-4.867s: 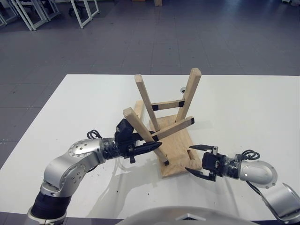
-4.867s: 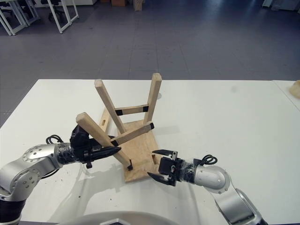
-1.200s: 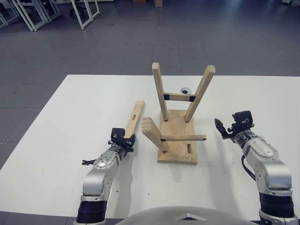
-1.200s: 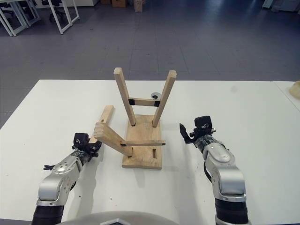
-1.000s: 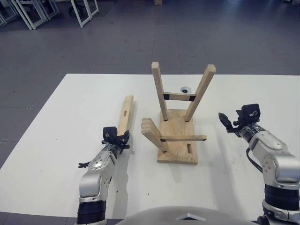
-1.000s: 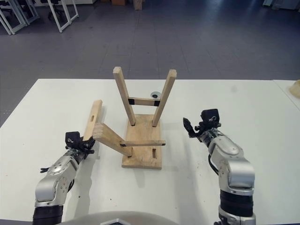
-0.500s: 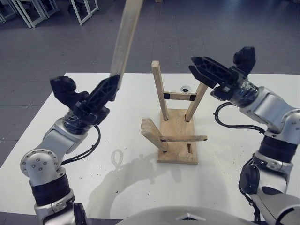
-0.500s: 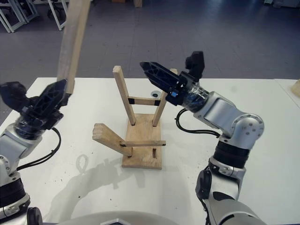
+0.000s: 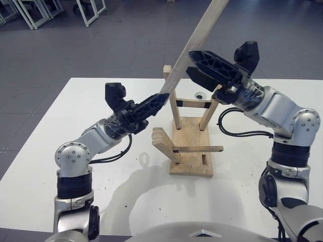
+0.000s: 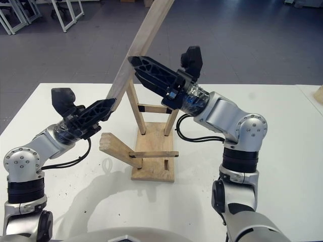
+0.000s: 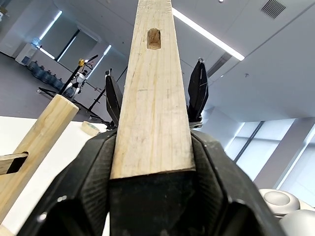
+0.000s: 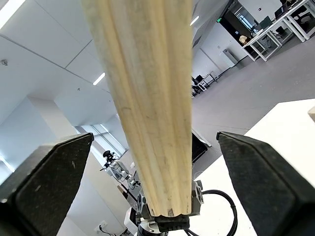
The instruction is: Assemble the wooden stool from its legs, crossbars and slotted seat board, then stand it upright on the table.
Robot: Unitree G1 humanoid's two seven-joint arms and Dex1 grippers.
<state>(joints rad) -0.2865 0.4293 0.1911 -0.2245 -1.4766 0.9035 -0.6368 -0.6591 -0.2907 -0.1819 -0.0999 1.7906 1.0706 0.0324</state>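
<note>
The left gripper (image 9: 160, 98) is clamping the loose leg (image 9: 203, 27), holding it tilted toward 1 o'clock. The right gripper (image 9: 189, 61) is straddling it, fingers apart. Next, probably closing, regripping, then slotting it into the seat (image 9: 189, 167).

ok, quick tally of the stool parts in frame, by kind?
Legs: 4 (left upright leg, right upright leg, tilted leg, held leg in the left gripper)
Crossbars: 2 (upper crossbar, lower crossbar)
Seat board: 1
Total: 7 wooden parts
</note>
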